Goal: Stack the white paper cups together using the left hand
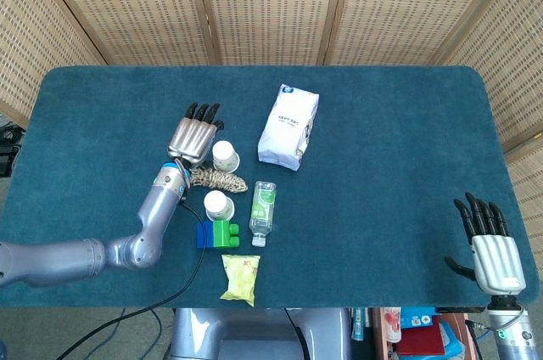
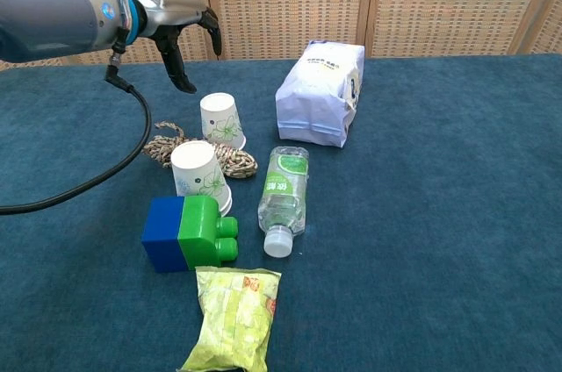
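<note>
While nothing is held: both white paper cups stand inverted, unstacked.
Left hand point(image 1: 193, 135): fingers point(image 2: 213, 34) spread, empty, above far white paper cup point(image 2: 220, 119).
Near white paper cup point(image 2: 198, 173): well below fingertips.
Right hand point(image 1: 490, 250): fingers spread, empty.

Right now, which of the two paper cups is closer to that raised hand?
The far cup, beside the left hand; the other cup stands nearer, against the blue-green block.

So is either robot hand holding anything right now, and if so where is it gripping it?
Nothing is held. The left robot hand hovers open beside the far paper cup; the right robot hand is open and empty.
</note>
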Controlling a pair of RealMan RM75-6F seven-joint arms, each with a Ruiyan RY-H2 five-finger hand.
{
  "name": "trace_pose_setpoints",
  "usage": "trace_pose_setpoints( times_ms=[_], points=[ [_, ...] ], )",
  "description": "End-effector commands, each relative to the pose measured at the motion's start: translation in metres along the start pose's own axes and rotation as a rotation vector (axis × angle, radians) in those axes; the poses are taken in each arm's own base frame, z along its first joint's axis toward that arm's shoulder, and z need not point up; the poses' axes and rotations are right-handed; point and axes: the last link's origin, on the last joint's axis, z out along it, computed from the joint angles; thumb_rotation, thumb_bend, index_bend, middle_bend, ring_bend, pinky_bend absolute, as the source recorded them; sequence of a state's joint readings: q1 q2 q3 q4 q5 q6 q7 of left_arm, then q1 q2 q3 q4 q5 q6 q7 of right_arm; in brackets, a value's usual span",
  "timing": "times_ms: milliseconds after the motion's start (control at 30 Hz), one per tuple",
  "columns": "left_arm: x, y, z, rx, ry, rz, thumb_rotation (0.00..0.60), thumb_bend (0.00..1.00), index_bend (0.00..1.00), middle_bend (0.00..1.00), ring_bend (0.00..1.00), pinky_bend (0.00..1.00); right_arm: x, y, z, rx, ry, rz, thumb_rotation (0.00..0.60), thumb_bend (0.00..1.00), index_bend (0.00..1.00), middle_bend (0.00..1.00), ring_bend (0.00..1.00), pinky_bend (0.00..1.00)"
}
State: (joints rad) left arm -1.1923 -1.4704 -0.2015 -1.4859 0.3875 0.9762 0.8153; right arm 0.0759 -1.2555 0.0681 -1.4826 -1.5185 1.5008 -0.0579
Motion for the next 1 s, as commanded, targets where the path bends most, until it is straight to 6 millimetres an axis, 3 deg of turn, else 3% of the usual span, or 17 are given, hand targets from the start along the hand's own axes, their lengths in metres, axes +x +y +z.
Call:
trace_pose_setpoints(
  times_ms=[33,500,1000],
  points=[
    [-0.001,0.009,0.007,-0.001,-0.015,0.015,0.600,0.24,0.27,0.00,0.00,0.00,0.000,0.002,0.000,-0.005,-0.001,0.005,0.600,0.05,0.00,0.00,0.00,0.00],
    [-0.011,0.015,0.030,0.054,-0.062,0.065,0.600,0.24,0.27,0.00,0.00,0.00,0.000,0.008,0.002,-0.021,-0.004,0.018,0.600,0.05,0.00,0.00,0.00,0.00],
    [-0.028,0.022,0.039,0.057,-0.111,0.086,0.600,0.24,0.27,0.00,0.00,0.00,-0.002,0.012,0.005,-0.034,-0.009,0.024,0.600,0.05,0.00,0.00,0.00,0.00]
  ],
)
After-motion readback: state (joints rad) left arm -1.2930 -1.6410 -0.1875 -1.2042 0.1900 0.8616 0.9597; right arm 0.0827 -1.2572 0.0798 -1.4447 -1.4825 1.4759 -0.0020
